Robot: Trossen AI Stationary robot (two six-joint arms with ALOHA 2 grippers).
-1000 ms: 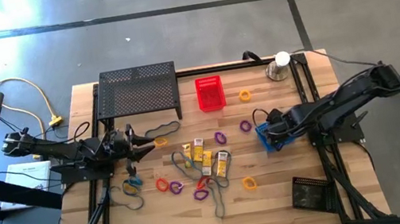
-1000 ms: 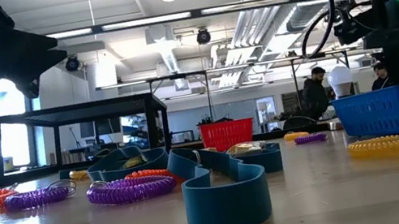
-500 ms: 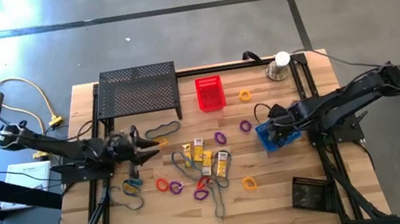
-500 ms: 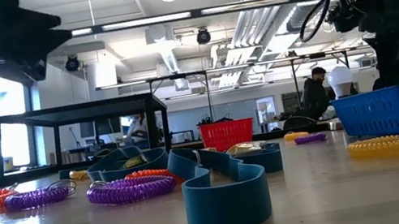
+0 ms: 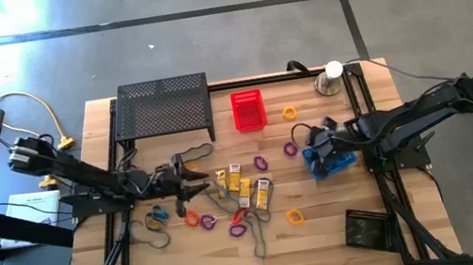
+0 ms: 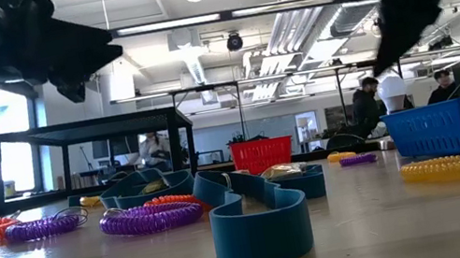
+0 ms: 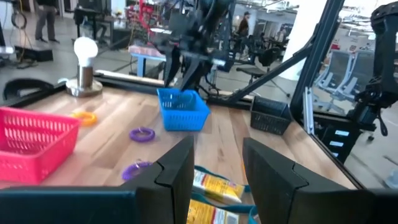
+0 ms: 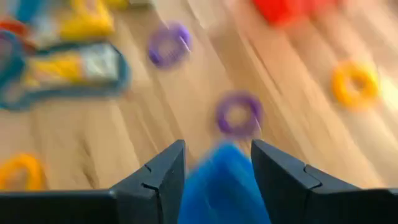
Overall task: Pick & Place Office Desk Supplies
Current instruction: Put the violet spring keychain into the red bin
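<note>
Cluttering the wooden table (image 5: pixel 353 204): coloured loops (image 6: pixel 152 218), industrial hall behind.

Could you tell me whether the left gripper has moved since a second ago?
Yes. In the high view the left gripper has travelled toward the table's middle, away from the black mesh shelf's left edge and closer to the yellow-and-white boxes.

My left arm reaches in high from the table's left side, its left gripper (image 5: pixel 189 180) near the middle, fingers (image 7: pixel 177 171) parted with nothing between them. My right arm stretches from the right, and the right gripper (image 5: pixel 315 137) is held above the table, jaws apart and empty.
</note>
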